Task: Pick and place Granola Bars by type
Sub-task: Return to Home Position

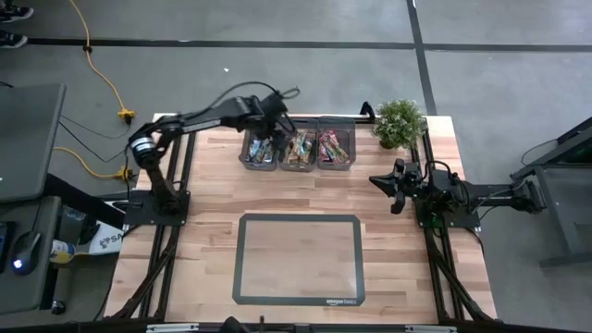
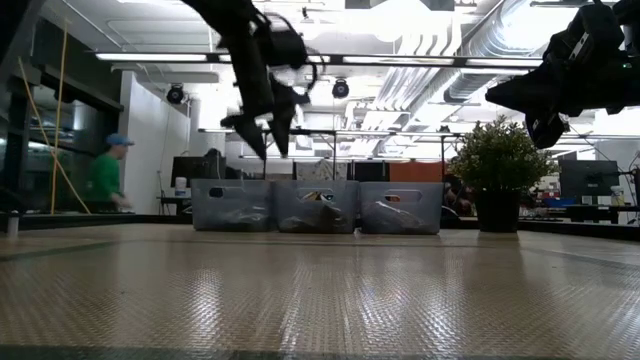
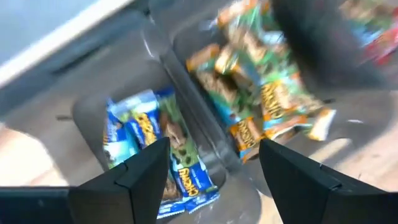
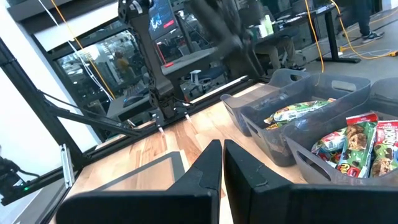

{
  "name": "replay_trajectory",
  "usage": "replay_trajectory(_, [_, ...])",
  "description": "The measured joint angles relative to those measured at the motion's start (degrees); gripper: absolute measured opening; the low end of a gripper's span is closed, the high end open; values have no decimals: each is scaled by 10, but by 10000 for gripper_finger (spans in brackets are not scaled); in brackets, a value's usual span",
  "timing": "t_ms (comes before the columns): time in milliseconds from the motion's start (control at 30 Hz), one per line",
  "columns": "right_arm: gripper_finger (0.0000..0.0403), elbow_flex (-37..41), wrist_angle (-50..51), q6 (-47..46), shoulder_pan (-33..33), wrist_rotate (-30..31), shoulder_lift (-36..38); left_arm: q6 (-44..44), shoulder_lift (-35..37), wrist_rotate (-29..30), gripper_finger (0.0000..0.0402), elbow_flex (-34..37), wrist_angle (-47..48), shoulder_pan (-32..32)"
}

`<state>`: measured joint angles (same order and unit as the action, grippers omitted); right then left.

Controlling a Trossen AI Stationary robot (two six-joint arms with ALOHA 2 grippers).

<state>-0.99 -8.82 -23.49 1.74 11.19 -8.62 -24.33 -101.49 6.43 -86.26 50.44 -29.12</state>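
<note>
The blue-wrapped granola bars (image 3: 140, 134) lie in the left one of three grey plastic bins (image 2: 315, 188), which stand in a row at the upper centre of the high view. The green and orange bars (image 3: 261, 93) fill the middle bin and the pink and red bars (image 1: 333, 146) the right one. The left gripper (image 2: 262, 128) hangs above the left bin, its fingers wide apart and holding nothing. The right gripper (image 1: 390, 188) waits right of centre, below a small potted green plant (image 1: 400, 122), with its fingers almost touching and empty.
</note>
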Motion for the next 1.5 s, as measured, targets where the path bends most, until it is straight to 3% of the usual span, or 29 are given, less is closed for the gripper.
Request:
replay_trajectory(167, [0, 0, 0, 0, 0, 0, 0, 46, 80, -9, 243, 0, -6, -1])
replay_trajectory(367, [0, 0, 0, 0, 0, 0, 0, 90, 193, -81, 243, 32, -72, 24])
replay_trajectory(767, [0, 0, 0, 0, 0, 0, 0, 57, 557, -205, 243, 363, -356, 127])
replay_trajectory(1067, [0, 0, 0, 0, 0, 0, 0, -13, 798, -108, 243, 536, -370, 215])
replay_trajectory(1167, [0, 0, 0, 0, 0, 0, 0, -26, 865, -101, 243, 579, -375, 236])
replay_trajectory(1500, [0, 0, 0, 0, 0, 0, 0, -15, 988, -105, 242, 659, -415, 273])
